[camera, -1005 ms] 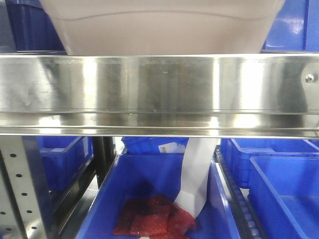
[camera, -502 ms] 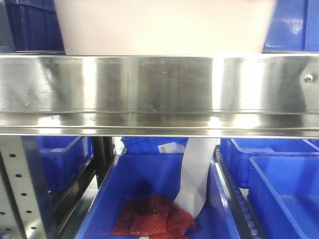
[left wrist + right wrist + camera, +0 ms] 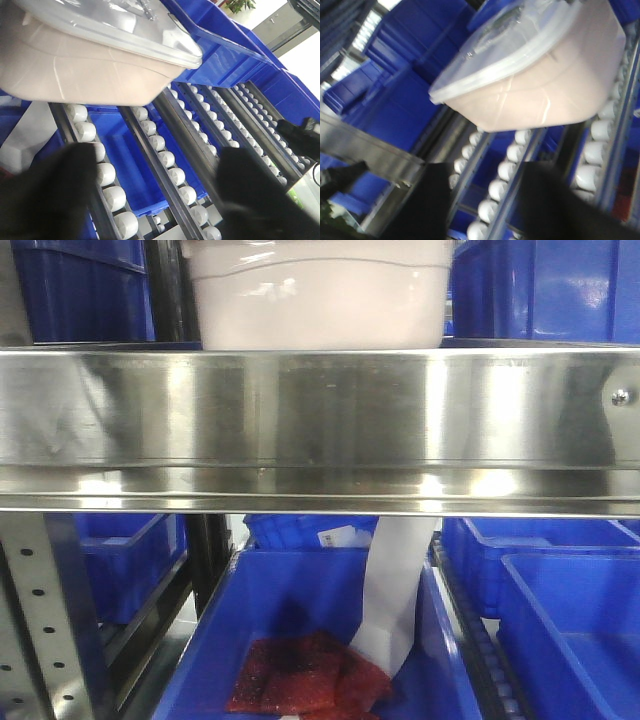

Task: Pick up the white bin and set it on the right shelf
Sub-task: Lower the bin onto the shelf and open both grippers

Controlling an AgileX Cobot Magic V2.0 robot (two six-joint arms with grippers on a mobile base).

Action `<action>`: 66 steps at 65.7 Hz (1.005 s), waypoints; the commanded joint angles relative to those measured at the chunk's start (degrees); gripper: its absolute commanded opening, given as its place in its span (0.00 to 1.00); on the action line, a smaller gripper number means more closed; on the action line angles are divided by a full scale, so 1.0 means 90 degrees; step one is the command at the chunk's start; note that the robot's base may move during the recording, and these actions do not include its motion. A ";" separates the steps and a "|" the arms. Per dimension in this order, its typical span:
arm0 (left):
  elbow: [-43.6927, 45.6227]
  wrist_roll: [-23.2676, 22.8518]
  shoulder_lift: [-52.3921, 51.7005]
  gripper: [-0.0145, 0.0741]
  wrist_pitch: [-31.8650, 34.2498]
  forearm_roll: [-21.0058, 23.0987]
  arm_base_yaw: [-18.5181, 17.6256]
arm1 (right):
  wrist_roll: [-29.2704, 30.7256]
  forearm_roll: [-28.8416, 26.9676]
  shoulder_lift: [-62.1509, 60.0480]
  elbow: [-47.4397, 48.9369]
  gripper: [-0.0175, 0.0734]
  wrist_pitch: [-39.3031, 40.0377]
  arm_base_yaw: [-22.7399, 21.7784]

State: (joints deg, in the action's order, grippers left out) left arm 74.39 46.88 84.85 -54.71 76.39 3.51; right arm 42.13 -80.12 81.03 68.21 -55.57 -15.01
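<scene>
The white bin point(image 3: 320, 305) sits on the right shelf, behind the shiny front rail point(image 3: 320, 420). It rests on the shelf's white rollers point(image 3: 155, 142), set back from the front. It shows at the top left of the left wrist view point(image 3: 75, 70) and at the top right of the right wrist view point(image 3: 540, 95), with its glossy lid on. My left gripper point(image 3: 155, 195) is open and empty over the rollers, short of the bin. My right gripper point(image 3: 490, 200) is open and empty too, also short of the bin.
Blue bins stand on the shelf to the left point(image 3: 80, 290) and right point(image 3: 540, 290) of the white bin. Below the rail, a blue bin point(image 3: 260, 610) holds red packets point(image 3: 300, 675) and a white strip point(image 3: 395, 590). A perforated upright point(image 3: 40, 620) stands at the lower left.
The white bin has moved away from the front rail, deeper onto the shelf, and now looks smaller. More of the blue bins on both sides has come into view.
</scene>
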 commanded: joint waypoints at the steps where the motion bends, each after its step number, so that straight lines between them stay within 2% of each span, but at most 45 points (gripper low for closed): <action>1: 0.0227 -0.0040 -0.0228 0.16 -0.0101 0.0515 0.0000 | 0.0008 -0.0116 -0.0240 0.0221 0.25 -0.0318 -0.0033; 2: 0.0227 -0.0040 -0.0228 0.11 -0.0114 0.0515 0.0000 | 0.0008 -0.0082 -0.0240 0.0221 0.23 -0.0371 -0.0033; 4: 0.0227 -0.0040 -0.0228 0.01 -0.0114 0.0515 0.0000 | 0.0008 -0.0075 -0.0240 0.0221 0.26 -0.0446 -0.0033; 9: 0.0227 -0.0024 -0.0228 0.06 -0.0057 0.0515 0.0000 | 0.0008 -0.0089 -0.0240 0.0221 0.27 -0.0474 -0.0033; 17: 0.0229 -0.0024 -0.0218 0.03 -0.0043 0.0803 0.0000 | 0.0008 -0.0157 -0.0240 0.0228 0.26 -0.0284 -0.0033; 22: 0.0265 -0.0233 -0.0276 0.03 -0.0009 0.0784 -0.0030 | 0.0002 -0.0151 -0.0283 0.0247 0.26 -0.0469 -0.0033; 28: 0.0265 -0.0678 -0.0687 0.03 0.0839 0.0120 -0.0252 | -0.0075 -0.0081 -0.0571 0.0247 0.26 -0.0185 -0.0033; 37: 0.0253 -0.1845 -0.1551 0.03 0.2296 -0.1565 -0.0580 | -0.0285 0.0053 -0.1313 0.0247 0.26 0.1271 -0.0033; 41: 0.0191 -0.2010 -0.1856 0.03 0.2750 -0.1955 -0.0633 | -0.0276 0.0060 -0.1575 0.0218 0.26 0.1759 -0.0028; 46: -0.0014 -0.2009 -0.2244 0.03 0.3300 -0.2039 -0.0644 | -0.0108 0.0307 -0.1884 0.0181 0.26 0.2089 -0.0018; 52: -0.0520 -0.1996 -0.2660 0.03 0.3889 -0.2053 -0.0644 | 0.0256 0.0978 -0.2181 0.0080 0.26 0.1996 0.0005; 61: -0.1667 -0.1970 -0.3316 0.03 0.4125 -0.2427 -0.0644 | 0.0421 0.1582 -0.2770 -0.0595 0.26 0.2166 0.0302; 66: -0.2438 -0.1676 -0.3808 0.03 0.4339 -0.2441 -0.0644 | 0.0625 0.1646 -0.3217 -0.1133 0.26 0.2355 0.0596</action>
State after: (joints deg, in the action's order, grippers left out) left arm 55.88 29.84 54.85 -20.27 53.56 -1.92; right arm 45.24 -64.21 56.45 60.11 -37.98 -11.55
